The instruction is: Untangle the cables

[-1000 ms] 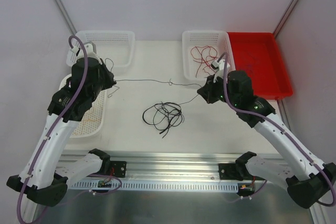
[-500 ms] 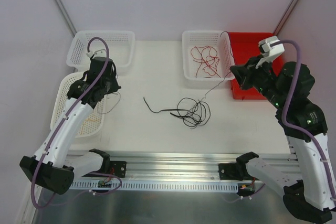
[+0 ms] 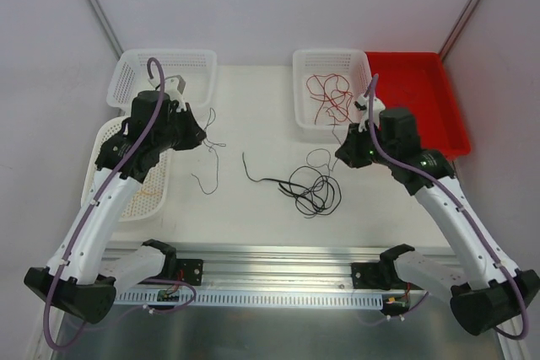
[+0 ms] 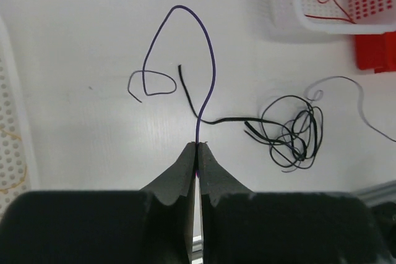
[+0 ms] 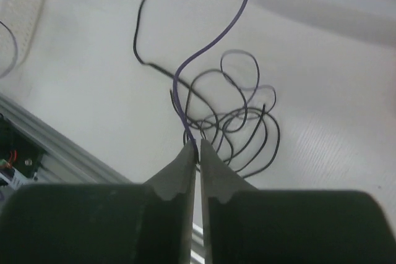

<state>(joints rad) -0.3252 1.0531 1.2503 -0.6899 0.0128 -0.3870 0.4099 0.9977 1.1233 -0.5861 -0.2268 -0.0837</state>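
Note:
My left gripper [image 3: 202, 137] is shut on a thin dark purple cable [image 4: 213, 66]. In the left wrist view the cable loops up from the closed fingertips [image 4: 197, 146] and curls back down to the left. My right gripper [image 3: 340, 154] is shut on another thin purple cable [image 5: 213, 38], which rises from its tips [image 5: 198, 146] toward the top of the right wrist view. A tangle of black cables [image 3: 309, 183] lies on the table between the arms, just below and left of the right gripper. It also shows in the left wrist view [image 4: 292, 134] and the right wrist view [image 5: 238, 122].
A white basket [image 3: 301, 115] holding red cables [image 3: 329, 94] stands at the back, with a red tray [image 3: 422, 107] to its right. An empty white basket [image 3: 181, 58] is at the back left. Another white basket [image 3: 126, 208] with yellow-orange cables is below it.
My right arm has come down and left from above the red tray to the black tangle. My left gripper has moved slightly right with its cable. The tangle has shifted little.

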